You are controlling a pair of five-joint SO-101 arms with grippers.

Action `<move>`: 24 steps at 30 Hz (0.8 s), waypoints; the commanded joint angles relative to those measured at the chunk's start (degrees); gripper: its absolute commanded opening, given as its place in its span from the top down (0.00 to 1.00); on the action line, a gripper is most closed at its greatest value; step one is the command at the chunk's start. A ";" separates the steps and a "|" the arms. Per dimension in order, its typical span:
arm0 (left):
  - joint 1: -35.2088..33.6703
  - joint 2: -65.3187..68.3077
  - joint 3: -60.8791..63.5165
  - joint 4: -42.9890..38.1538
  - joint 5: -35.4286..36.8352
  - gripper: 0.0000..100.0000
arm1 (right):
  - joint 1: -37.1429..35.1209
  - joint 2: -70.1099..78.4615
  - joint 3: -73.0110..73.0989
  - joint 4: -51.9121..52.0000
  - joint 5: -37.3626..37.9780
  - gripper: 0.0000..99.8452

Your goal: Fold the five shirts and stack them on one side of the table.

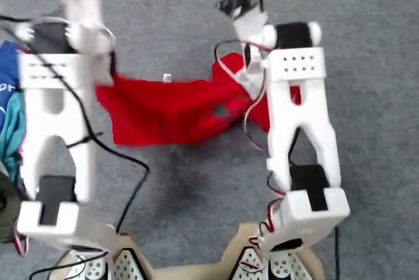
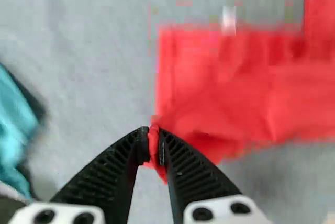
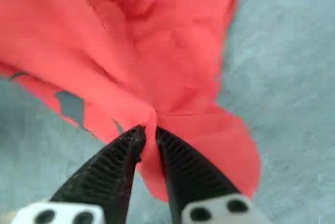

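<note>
The red shirt [image 1: 167, 111] lies rumpled in the middle of the grey table [image 1: 366, 44]. The left gripper [image 2: 152, 136] pinches its left edge and the right gripper [image 3: 148, 132] pinches its right side. Blue and teal shirts [image 1: 8, 113] sit at the left edge.

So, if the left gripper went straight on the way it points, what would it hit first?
The red shirt: the left gripper is shut on its corner. Just past the tips lies the shirt's edge on the grey table, though depth is hard to judge.
</note>
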 commanded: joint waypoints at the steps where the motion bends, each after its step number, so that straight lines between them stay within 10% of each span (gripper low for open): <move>1: 4.66 -7.60 25.41 -6.51 1.67 0.98 | -2.24 -10.42 17.19 -6.59 3.34 0.99; 13: 10.37 -30.29 57.58 -17.41 2.73 0.98 | -2.07 -43.91 64.92 -15.91 16.79 0.96; 24: 10.37 -36.88 58.11 -10.46 2.64 0.98 | -2.07 -70.29 57.98 -6.86 23.21 0.74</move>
